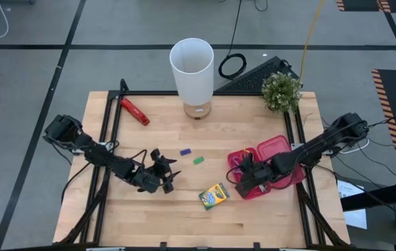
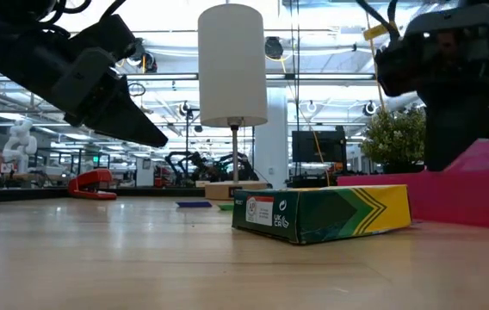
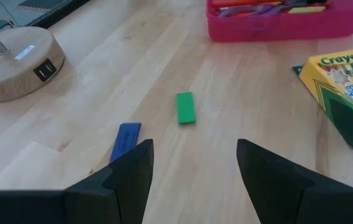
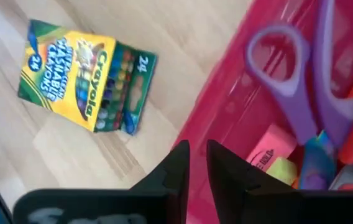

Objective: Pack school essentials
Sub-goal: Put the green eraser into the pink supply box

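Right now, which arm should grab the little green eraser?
The left one, probably. Its gripper hangs open right beside the green eraser, which lies just ahead of its fingers. The right gripper sits at the pink case, farther off.

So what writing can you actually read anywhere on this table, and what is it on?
"Crayola": on the crayon box, also visible in the left wrist view.
"24": on two corners of that box.
"WASHABLE CRAYONS": on the box face, small but legible.
Small white label on the box end: too small to read.
"11": on the black label on the lamp base.
Print on the pink eraser: only partly readable.
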Tool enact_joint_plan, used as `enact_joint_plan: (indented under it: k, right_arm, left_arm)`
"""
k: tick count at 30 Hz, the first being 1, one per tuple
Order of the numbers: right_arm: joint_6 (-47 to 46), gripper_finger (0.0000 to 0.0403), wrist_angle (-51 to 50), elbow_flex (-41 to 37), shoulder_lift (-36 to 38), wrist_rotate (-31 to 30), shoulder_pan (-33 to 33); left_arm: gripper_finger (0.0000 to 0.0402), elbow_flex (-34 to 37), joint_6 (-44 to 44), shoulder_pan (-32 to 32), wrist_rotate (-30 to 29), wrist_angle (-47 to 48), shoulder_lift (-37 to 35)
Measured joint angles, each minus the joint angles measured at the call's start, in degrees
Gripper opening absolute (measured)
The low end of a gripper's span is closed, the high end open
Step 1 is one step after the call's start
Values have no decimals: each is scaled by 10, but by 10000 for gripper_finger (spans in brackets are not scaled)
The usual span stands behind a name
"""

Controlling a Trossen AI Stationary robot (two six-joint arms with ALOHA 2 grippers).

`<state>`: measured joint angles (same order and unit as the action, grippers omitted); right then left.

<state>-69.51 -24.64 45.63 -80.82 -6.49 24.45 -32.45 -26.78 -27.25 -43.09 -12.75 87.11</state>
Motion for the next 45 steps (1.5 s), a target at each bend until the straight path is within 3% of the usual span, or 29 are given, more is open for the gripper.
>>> enact_joint_plan:
  k: [4, 9, 16, 22, 27, 33, 40, 45]
  right_arm:
    - [47, 45, 7, 0, 24, -39, 0]
    - [169, 45, 45, 0, 52, -110, 0]
    - [293, 45, 105, 0, 55, -115, 0]
    - [317, 45, 103, 0, 55, -114, -1]
    - [337, 45, 98, 0, 55, -108, 0]
    - [346, 45, 95, 0, 57, -97, 0]
    - [357, 45, 99, 0, 57, -90, 0]
    - [357, 45, 98, 0, 57, -82, 0]
  left_arm:
    - [234, 0, 32, 24, 10, -31, 0]
    - [234, 0, 84, 72, 54, -82, 0]
    - [234, -7, 110, 98, 71, -96, 26]
    - [234, -84, 152, 101, 85, -57, 127]
    - [234, -126, 162, 124, 132, -75, 187]
    - [234, -136, 170, 150, 132, -70, 207]
    - [234, -137, 166, 174, 183, -91, 227]
    - [228, -137, 160, 176, 186, -105, 245]
